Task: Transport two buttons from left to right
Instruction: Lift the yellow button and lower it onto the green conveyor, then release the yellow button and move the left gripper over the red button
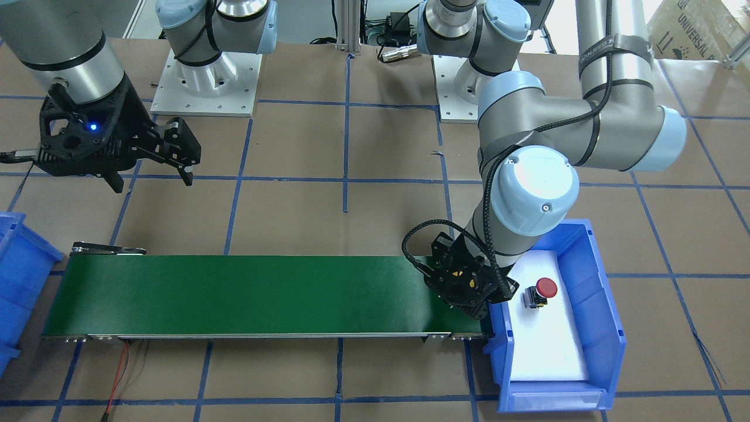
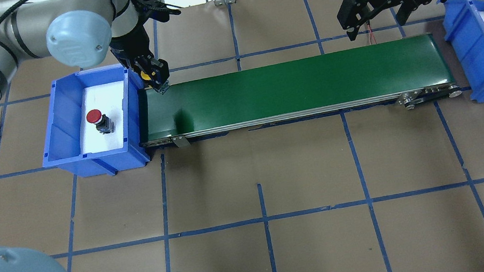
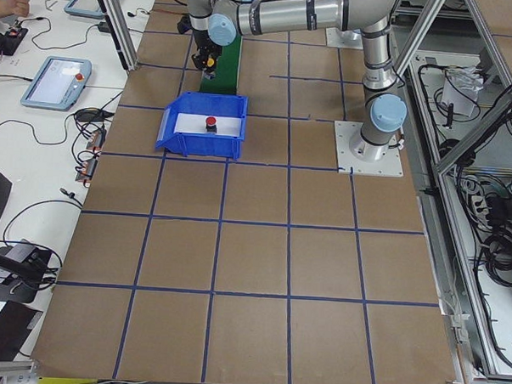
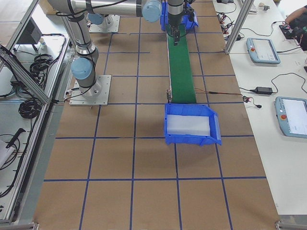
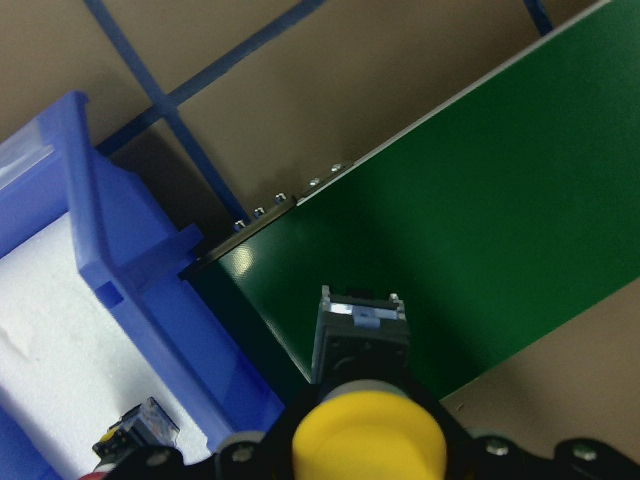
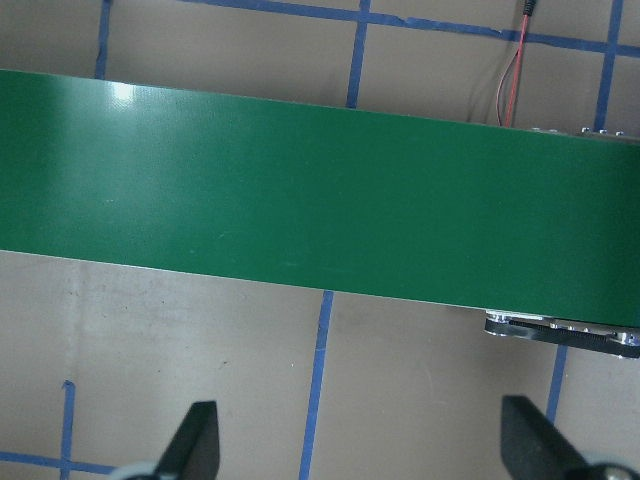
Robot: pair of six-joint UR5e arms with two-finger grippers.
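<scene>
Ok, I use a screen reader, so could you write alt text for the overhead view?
The left end effector holds a yellow button over the left end of a green belt, beside a blue bin with a red button inside. The right end effector hangs open by the belt's right end, near another blue bin.

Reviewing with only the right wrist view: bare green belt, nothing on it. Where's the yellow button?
Observer: The left claw grips the yellow button over the conveyor belt's left end, next to a blue bin.
Operator: And the red one?
Observer: The red button sits in that blue bin, on its white liner.
Operator: Anything in the bin at my end?
Observer: The right-end bin shows only its white liner.
</scene>
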